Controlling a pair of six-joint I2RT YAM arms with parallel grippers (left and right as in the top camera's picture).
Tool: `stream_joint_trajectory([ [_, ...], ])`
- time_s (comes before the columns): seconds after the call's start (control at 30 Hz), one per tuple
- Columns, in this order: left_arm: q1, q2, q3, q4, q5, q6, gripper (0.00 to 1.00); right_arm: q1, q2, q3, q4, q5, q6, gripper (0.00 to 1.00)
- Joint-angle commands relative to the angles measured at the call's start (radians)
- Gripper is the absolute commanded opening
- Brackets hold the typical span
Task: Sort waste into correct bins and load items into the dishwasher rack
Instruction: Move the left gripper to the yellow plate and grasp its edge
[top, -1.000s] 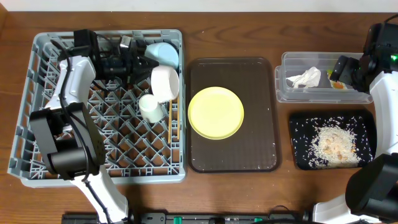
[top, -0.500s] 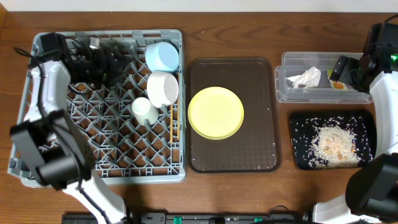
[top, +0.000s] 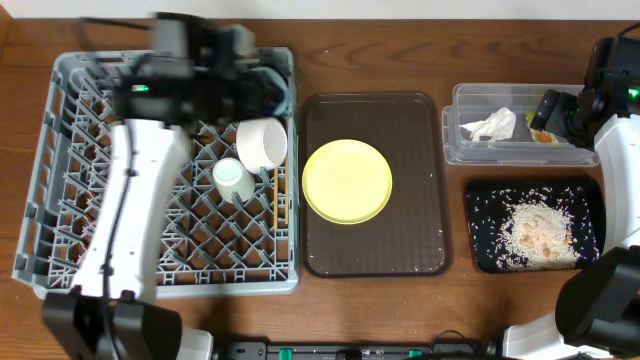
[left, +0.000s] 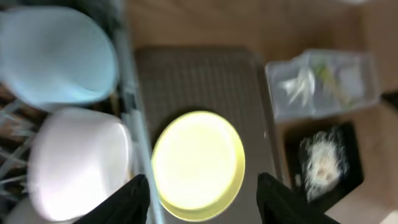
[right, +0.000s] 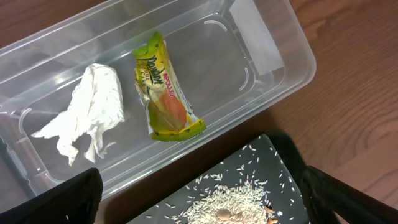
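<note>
Wrapper (right: 163, 87) lies crosswise in clear tub (right: 249, 81), beside napkin (right: 87, 115).

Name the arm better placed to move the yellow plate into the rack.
Left arm: its open, empty jaws frame the yellow plate from over the rack; the right arm hangs over the clear tub.

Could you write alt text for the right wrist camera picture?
A clear tub holds a crumpled white napkin and a green-and-yellow wrapper, side by side. Below it sits a black tray scattered with rice, on a wooden table. The open right gripper's dark fingers show in the lower corners.
</note>
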Motion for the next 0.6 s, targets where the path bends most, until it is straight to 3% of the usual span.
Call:
stream_joint_trajectory([
  [0.0, -0.131, 0.032, -0.034, -0.005, -0.208, 0.024, 0.57, -0.006, -0.02, 0.018, -0.001, 0.013, -0.011, 0.99],
  [0.2, -0.346, 0.113, -0.042, 0.016, -0.328, 0.024, 0.56, -0.006, -0.02, 0.018, -0.002, 0.013, -0.011, 0.99],
  [0.57, -0.565, 0.341, -0.042, 0.242, -0.328, 0.024, 0.39, -0.006, -0.02, 0.018, -0.002, 0.013, -0.011, 0.99],
])
